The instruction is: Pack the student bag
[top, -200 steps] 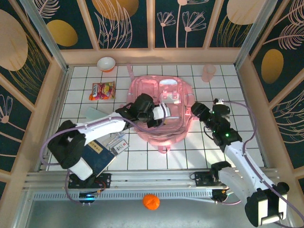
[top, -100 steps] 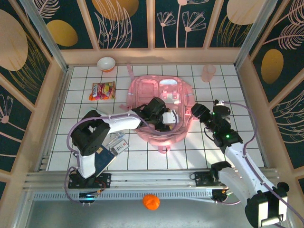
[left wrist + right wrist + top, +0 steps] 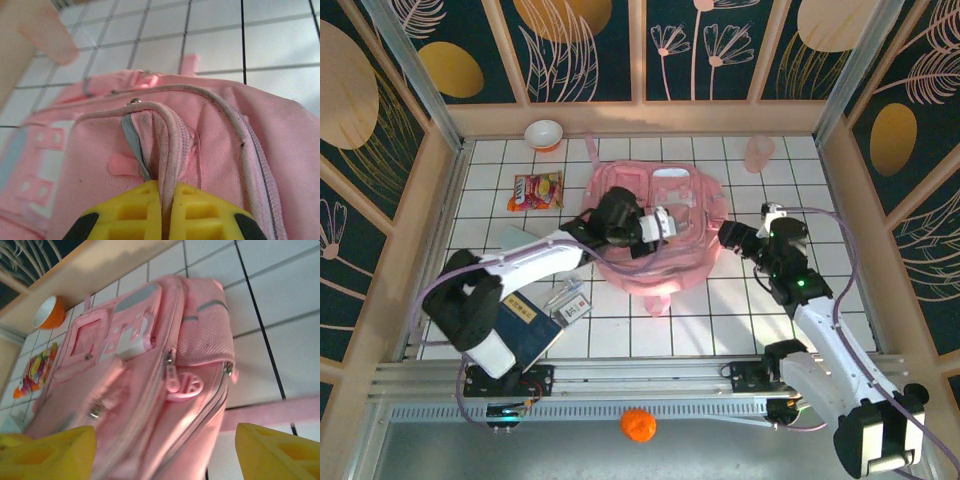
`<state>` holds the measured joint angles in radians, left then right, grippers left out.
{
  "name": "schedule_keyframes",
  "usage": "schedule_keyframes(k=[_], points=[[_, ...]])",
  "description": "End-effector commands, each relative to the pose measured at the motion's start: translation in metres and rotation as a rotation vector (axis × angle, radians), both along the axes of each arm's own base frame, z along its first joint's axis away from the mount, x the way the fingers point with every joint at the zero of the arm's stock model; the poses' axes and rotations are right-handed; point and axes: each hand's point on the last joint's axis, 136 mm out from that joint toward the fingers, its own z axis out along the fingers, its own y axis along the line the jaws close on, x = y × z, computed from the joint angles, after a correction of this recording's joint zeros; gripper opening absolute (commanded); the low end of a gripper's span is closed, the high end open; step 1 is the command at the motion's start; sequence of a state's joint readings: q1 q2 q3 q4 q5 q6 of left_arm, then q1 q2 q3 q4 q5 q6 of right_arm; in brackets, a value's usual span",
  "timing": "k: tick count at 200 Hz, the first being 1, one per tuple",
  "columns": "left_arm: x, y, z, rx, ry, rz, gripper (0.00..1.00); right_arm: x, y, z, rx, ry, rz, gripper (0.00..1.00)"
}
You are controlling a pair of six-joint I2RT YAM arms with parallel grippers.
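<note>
Left gripper (image 3: 165,202) has just clamped a seam (image 3: 172,145) of the student bag (image 3: 225,150) — ready to pull it open — right gripper (image 3: 731,237) gapes wide.

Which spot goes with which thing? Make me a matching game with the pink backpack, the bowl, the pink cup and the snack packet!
Things:
1. student bag
2. bowl
3. pink cup
4. snack packet

Places:
A. far right part of the table, by the back wall
B. middle of the table, pinched by the left gripper
C. far left part of the table, by the back wall
D. lying flat, left of the bag, just nearer than the bowl

Pairs: 1-B, 2-C, 3-A, 4-D
</note>
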<state>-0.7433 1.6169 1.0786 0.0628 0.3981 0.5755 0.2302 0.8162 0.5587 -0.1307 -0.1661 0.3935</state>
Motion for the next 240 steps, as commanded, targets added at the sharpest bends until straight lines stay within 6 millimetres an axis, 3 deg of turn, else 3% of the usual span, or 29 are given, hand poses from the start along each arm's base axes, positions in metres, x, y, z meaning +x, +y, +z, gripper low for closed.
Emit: schedule_keyframes(k=[1,23,48,84,102,144,193,240], points=[[-0.011,0.008,0.066,-0.169,-0.044,-0.086,0.0,0.007,0.006,0.027,-0.161,-0.16,0.162,0.73],[-0.013,0.02,0.082,-0.212,-0.062,-0.107,0.0,0.013,0.001,0.026,-0.212,-0.216,0.222,0.72],[-0.016,0.025,0.089,-0.23,-0.085,-0.125,0.0,0.025,-0.009,0.005,-0.287,-0.168,0.259,0.72],[-0.016,0.028,0.098,-0.265,-0.107,-0.14,0.0,0.029,0.003,-0.023,-0.363,-0.11,0.455,0.71],[-0.014,0.032,0.1,-0.272,-0.112,-0.142,0.0,0.032,-0.007,-0.034,-0.405,-0.108,0.466,0.71],[-0.004,0.044,0.113,-0.305,-0.129,-0.128,0.0,0.017,-0.019,-0.064,-0.548,-0.163,0.6,0.68],[-0.003,0.051,0.13,-0.341,-0.152,-0.131,0.0,0.019,0.012,-0.069,-0.455,-0.233,0.749,0.62],[-0.003,0.053,0.14,-0.351,-0.175,-0.137,0.0,0.023,0.037,-0.089,-0.41,-0.201,0.873,0.61]])
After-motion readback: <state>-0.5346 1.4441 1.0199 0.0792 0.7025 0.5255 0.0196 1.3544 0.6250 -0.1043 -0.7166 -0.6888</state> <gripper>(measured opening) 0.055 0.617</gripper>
